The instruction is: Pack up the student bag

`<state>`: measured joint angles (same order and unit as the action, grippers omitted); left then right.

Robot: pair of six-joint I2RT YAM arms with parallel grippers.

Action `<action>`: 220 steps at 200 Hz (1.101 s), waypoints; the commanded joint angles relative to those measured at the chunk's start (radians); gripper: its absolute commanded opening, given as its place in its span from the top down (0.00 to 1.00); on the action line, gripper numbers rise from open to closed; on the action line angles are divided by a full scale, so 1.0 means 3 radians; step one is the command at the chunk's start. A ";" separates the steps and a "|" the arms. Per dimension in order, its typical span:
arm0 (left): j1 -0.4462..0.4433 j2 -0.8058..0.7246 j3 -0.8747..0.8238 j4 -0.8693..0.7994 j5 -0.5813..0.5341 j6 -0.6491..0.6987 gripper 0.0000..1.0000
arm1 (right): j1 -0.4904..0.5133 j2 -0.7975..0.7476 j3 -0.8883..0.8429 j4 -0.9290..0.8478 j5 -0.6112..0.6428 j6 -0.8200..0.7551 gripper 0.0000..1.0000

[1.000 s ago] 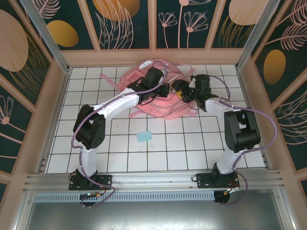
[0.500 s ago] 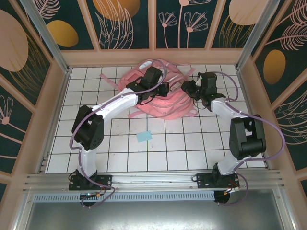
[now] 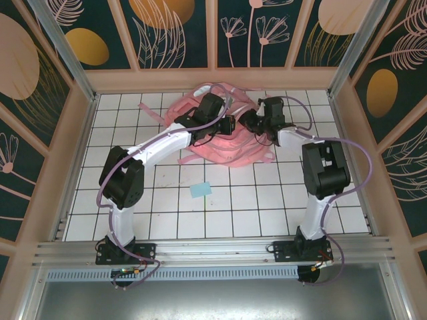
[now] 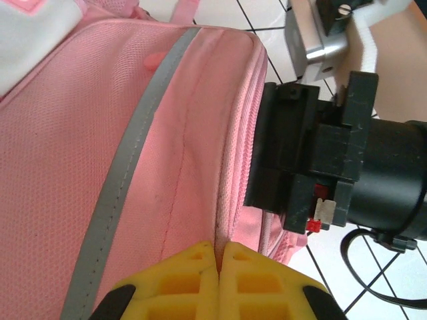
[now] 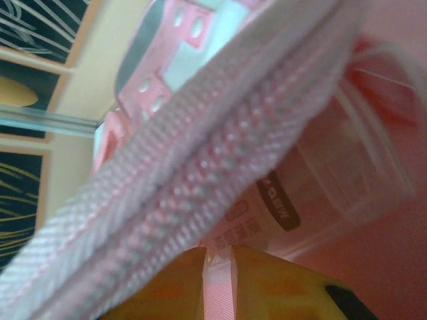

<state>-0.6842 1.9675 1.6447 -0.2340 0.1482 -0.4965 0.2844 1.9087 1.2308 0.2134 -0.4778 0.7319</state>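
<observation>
Swung in from right of the student bag (image 3: 233, 152), the right gripper (image 5: 218, 252) now pinches the edge of a clear case inside it while the left gripper (image 4: 218, 248) pinches the bag's zipper edge; putting the case into the bag is the step in hand.

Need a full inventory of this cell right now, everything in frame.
bag: 1, pink with grey stripe, far middle of the table
card: 1, light blue, flat on the table, nearer than the bag and apart from it
table: 1, white with black grid
wall panels: several, dark with floral print, around the table
arms: 2, white and black, both reaching to the bag
left gripper: 1, yellow, shut, at the bag's side
right gripper: 1, yellow, shut on the edge of a clear case in the bag
</observation>
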 commanded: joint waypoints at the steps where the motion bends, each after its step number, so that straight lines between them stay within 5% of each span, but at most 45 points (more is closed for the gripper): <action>1: -0.0035 -0.0203 -0.0004 0.0222 0.0167 -0.0072 1.00 | 0.0121 0.0052 0.0190 0.0326 -0.0462 0.0057 0.82; 68: 0.0014 -0.0259 -0.0086 0.0372 -0.0034 -0.0191 1.00 | 0.0008 -0.1117 -0.0245 -0.0802 0.0078 -0.0693 0.70; 130: 0.0051 -0.0251 -0.0144 0.0529 -0.0019 -0.0286 1.00 | 0.0507 -0.2120 -0.0623 -0.1988 0.0896 -0.1027 0.36; 162: 0.0187 -0.0450 -0.0407 0.0632 0.0000 -0.0444 0.44 | 0.1183 -0.2214 -0.0887 -0.2007 0.1122 -0.0765 0.26; 220: 0.0596 -0.1395 -0.1447 0.0653 -0.0700 -0.0478 0.02 | 0.2449 -0.1441 -0.0620 -0.2120 0.1809 -0.0671 0.17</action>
<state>-0.5606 1.6749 1.3186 -0.0715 0.0521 -0.6254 0.9104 1.3689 0.9768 -0.3752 -0.0727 0.5247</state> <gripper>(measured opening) 0.916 0.815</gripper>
